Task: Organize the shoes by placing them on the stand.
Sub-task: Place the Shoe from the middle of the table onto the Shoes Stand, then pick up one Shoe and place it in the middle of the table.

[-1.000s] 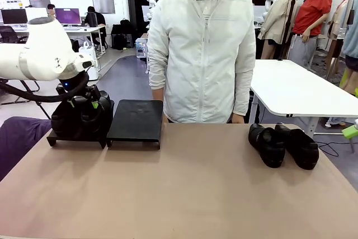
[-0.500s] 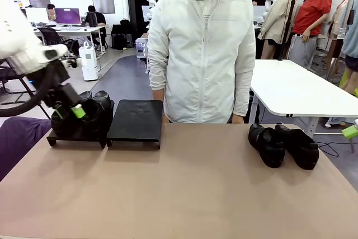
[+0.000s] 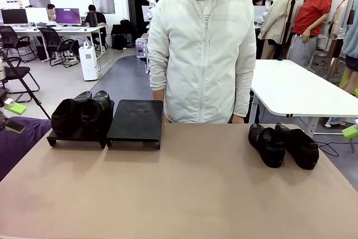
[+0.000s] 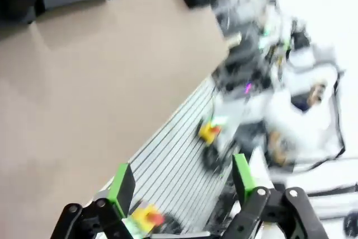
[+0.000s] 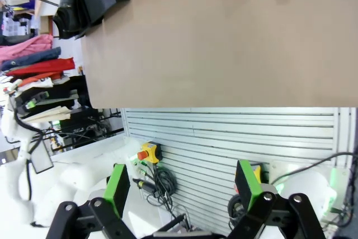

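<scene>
Left tool (image 4: 182,172) has pulled back off the desk's (image 3: 184,200) far-left corner, jaws wide & empty (right tool (image 5: 182,166) likewise wide, holding nothing), leaving 1 pair of shoes (image 3: 81,117) side by side on the left stand platform (image 3: 75,137). 2nd platform (image 3: 135,120) just beside it is bare; other 2 shoes (image 3: 282,145) sit near the far-right corner. Next, imo: grip 1 shoe by its collar, land it to 1 side of the slanted top, toes matching pair 1, so shoe 2 fits.
</scene>
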`<state>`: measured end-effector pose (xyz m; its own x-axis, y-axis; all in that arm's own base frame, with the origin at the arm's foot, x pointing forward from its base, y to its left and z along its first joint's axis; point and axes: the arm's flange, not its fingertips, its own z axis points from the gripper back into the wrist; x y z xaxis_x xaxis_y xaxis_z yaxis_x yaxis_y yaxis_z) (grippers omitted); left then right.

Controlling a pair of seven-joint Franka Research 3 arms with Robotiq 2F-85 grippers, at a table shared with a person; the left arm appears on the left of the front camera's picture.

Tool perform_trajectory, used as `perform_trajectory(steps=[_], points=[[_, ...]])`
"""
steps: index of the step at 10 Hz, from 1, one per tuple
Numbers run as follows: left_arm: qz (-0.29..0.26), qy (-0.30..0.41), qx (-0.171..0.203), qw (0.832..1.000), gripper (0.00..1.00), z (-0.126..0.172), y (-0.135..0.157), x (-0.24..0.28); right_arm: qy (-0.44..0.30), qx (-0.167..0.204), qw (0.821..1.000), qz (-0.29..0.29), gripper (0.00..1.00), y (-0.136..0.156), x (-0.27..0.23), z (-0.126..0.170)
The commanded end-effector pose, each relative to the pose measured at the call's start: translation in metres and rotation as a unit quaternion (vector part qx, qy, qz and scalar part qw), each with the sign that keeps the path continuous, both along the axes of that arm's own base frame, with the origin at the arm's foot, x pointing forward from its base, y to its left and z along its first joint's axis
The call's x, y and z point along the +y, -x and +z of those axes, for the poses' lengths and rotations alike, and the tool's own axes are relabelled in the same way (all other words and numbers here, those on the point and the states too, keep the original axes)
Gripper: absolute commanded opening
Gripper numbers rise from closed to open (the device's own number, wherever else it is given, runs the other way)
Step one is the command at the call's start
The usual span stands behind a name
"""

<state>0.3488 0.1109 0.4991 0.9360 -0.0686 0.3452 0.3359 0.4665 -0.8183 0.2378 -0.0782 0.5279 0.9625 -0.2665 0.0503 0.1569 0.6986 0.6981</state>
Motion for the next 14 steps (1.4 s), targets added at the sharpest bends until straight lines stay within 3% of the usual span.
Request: perform_trajectory(steps=[1,2,3,14], points=[[0.145,0.063,-0.021,0.987,0.91,-0.012,0.045,-0.043,0.0,-0.009,1.0,0.009,1.0,0.001,-0.002,0.001],[0.145,0.041,-0.019,0.988,0.91,-0.01,0.045,-0.052,0.0,-0.009,1.0,0.009,1.0,0.001,-0.002,0.001],[0.07,0.038,0.01,0.997,0.91,-0.015,0.025,-0.004,0.0,-0.009,1.0,0.009,1.0,0.001,-0.002,0.001],[0.07,0.038,0.01,0.997,0.91,-0.015,0.025,-0.004,0.0,-0.009,1.0,0.009,1.0,0.001,-0.002,0.001]])
